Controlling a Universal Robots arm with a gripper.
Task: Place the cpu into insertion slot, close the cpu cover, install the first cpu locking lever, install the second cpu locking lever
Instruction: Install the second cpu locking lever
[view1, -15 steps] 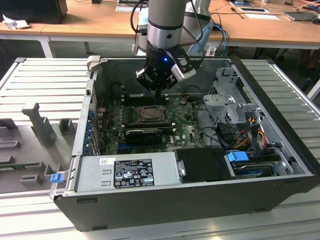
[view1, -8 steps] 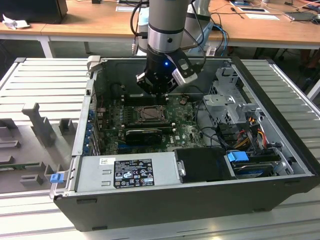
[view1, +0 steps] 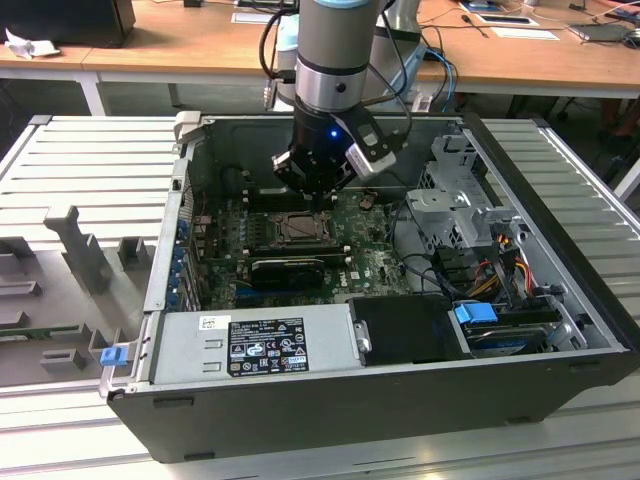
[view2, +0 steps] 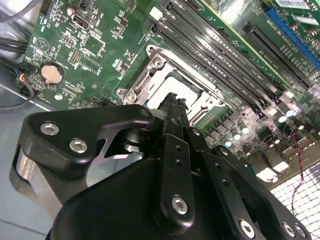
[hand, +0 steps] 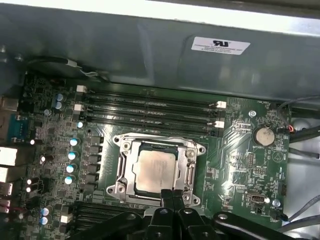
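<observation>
One step looks done: silver-grey square cpu (hand: 158, 169) sits in dark metal-rimmed insertion slot (hand: 125, 172). Silvery frame cpu cover (hand: 189, 156) appears down. Black gripper (hand: 172, 194) fingers pressed together at socket's near edge; levers unclear.

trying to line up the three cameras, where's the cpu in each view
Exterior view: cpu on the motherboard, just below the gripper.
First wrist view: cpu inside the silvery frame, above the gripper.
Second wrist view: cpu beyond the gripper tip.
Shared landmark: memory slots alongside.
</observation>
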